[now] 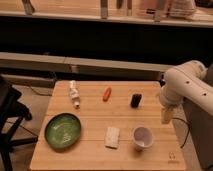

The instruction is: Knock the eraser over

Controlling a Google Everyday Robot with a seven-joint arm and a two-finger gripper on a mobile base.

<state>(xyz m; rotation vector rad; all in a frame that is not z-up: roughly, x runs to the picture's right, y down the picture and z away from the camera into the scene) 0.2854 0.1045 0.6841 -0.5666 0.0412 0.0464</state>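
1. Wooden table (90,155) fills the middle.
2. White robot arm (187,85) reaches in from the right.
3. Green plate (62,131) lies near left.
4. Gripper (166,115) hangs over the table's right edge. I cannot tell how open it is or whether it holds anything.
5. White cup (143,137) stands near right.
6. White pad (112,137) lies just left of the cup.
7. White bottle (74,93) lies far left.
8. Black eraser (136,100) stands far right, left of the gripper and apart from it.
9. Orange item (106,94) lies far centre.

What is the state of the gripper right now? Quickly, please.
Gripper: open or closed cannot be told. It hangs near the edge of the table, beside the upright eraser and apart from it.
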